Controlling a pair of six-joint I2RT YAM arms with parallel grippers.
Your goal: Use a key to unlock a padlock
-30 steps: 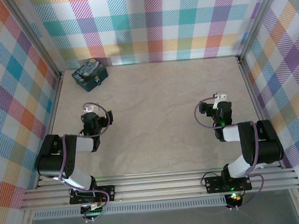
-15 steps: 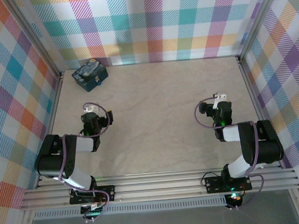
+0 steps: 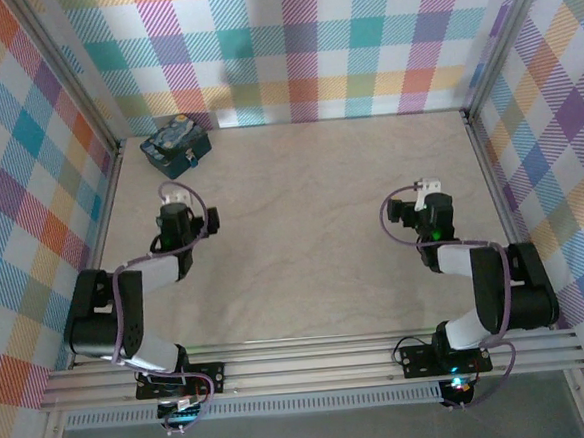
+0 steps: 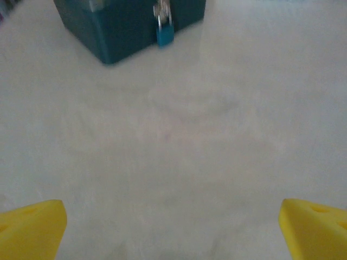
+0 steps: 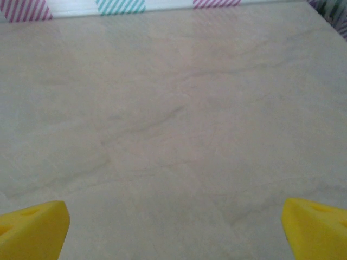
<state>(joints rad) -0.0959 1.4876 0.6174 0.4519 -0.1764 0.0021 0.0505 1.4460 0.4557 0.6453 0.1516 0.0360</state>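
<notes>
- Two hands are in play, and both stand with their yellow fingers spread wide and nothing between them.
- Left hand: its wrist view shows one yellow fingertip at the lower left corner and its twin at the lower right, with bare surface between them. From above, this hand faces the far left corner from well short of it, on a folded arm.
- Right hand: its fingertips are just as far apart, with pale marbled surface between and ahead of them. From above, it sits on the right side on a folded arm, well apart from the left hand.
- Padlock: straight ahead of the left hand at the top of its wrist view, near but not touching. Its small blue body hangs from a silvery shackle on the side of the tin facing the hand, low against that wall. The picture is soft, so finer detail cannot be made out.
- Tin: dark blue-green with a swirly painted lid, standing in the far left corner of the surface, near the left and back walls.
- Surface: beige with faint veining, spreading between the two arms.
- Walls: a bright plaid of pastel colours on three sides.
</notes>
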